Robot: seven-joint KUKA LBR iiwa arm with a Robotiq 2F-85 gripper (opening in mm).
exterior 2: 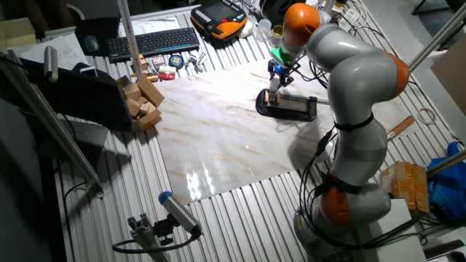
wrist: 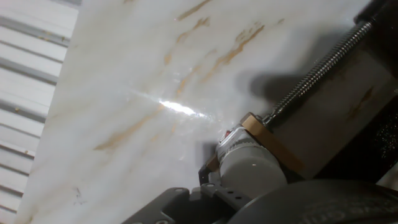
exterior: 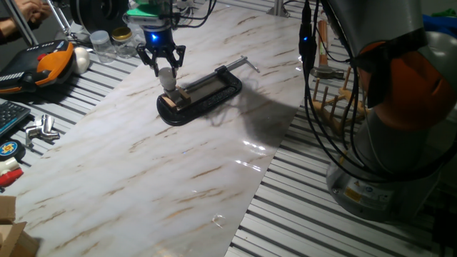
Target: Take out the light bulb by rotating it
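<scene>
On the white marble-patterned tabletop (exterior: 143,185), upper centre of the frame, a black C-clamp (exterior: 207,89) holds a wooden block (exterior: 175,98) from which the small frosted-white light bulb (exterior: 167,77) stands upright, directly beneath the two-finger gripper (exterior: 163,64), whose fingers are closed on it.

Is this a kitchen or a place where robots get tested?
Probably a robot lab: a robot arm works at a slatted metal table, with a keyboard and cables around.
</scene>
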